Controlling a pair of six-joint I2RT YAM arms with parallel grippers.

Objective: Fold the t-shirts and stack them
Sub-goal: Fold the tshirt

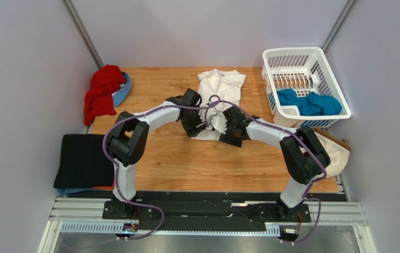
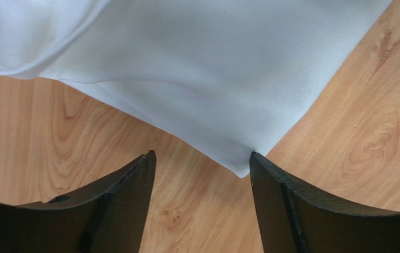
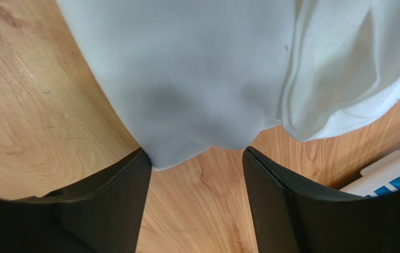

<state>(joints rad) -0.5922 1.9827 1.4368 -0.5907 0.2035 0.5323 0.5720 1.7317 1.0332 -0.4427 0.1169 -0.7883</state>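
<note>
A white t-shirt (image 1: 220,84) lies on the wooden table (image 1: 186,163), running from the back middle toward me; no red print shows. My left gripper (image 1: 202,128) is open at its near left corner. In the left wrist view the jaws (image 2: 201,154) stand wide just above the wood, and the shirt (image 2: 186,63) corner touches the right finger. My right gripper (image 1: 223,128) is open at the near right corner. In the right wrist view the jaws (image 3: 195,149) straddle the hem of the shirt (image 3: 196,79). A folded black shirt (image 1: 83,158) lies left, orange and teal edges under it.
A red garment (image 1: 103,92) lies on a blue plate (image 1: 125,88) at the back left. A white basket (image 1: 323,55) at the back right holds a teal shirt (image 1: 307,103); its rim shows in the right wrist view (image 3: 392,176). A cream bag (image 1: 336,150) lies at the right edge.
</note>
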